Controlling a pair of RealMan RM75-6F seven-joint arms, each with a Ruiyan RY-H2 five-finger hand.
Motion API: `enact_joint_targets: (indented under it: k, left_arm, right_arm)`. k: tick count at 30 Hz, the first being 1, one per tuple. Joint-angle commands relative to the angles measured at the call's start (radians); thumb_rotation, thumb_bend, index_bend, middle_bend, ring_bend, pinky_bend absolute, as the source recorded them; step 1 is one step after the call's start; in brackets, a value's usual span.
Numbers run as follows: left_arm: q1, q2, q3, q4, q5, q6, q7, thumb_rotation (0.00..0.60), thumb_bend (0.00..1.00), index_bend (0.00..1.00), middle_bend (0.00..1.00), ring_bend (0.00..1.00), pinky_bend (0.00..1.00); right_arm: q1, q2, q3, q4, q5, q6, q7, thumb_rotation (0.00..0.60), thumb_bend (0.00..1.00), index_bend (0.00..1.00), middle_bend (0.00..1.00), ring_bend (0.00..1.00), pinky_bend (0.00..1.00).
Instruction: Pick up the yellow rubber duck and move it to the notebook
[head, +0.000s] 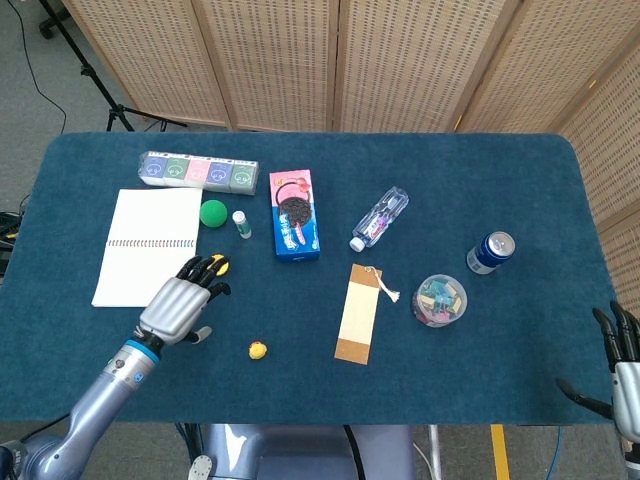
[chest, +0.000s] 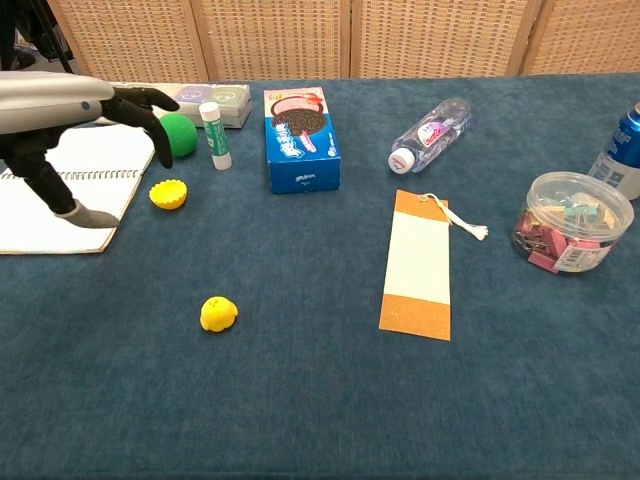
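The yellow rubber duck (head: 257, 349) (chest: 218, 313) sits alone on the blue table, toward the front left. The white spiral notebook (head: 151, 246) (chest: 62, 199) lies open and flat at the far left. My left hand (head: 182, 301) (chest: 75, 115) hovers above the table between the two, left of the duck, fingers spread and empty. Most of my right hand (head: 621, 352) shows at the right edge of the head view, spread and holding nothing.
A yellow cup-shaped mould (head: 217, 265) and a green ball (head: 213, 212) lie beside the notebook, with a glue stick (head: 241, 223), a biscuit box (head: 294, 228) and a pack of tissues. Further right lie a bottle (head: 380, 217), bookmark (head: 361, 313), clip tub (head: 440, 300) and can (head: 490, 251).
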Motion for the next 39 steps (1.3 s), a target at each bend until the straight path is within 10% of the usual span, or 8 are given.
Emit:
enact_joint_targets:
  k: [1, 39]
  left_arm:
    - [-0.067, -0.052, -0.008, 0.000, -0.100, -0.010, 0.064, 0.600, 0.23, 0.35, 0.00, 0.00, 0.00]
    - [-0.296, -0.275, 0.138, 0.028, -0.362, 0.146, 0.302, 0.600, 0.25, 0.46, 0.00, 0.00, 0.00]
  right_arm:
    - [-0.003, 0.004, 0.000, 0.001, 0.003, 0.003, 0.010, 0.600, 0.00, 0.03, 0.00, 0.00, 0.00]
    - [-0.021, 0.017, 0.002, 0.011, -0.001, 0.022, 0.055, 0.600, 0.00, 0.03, 0.00, 0.00, 0.00]
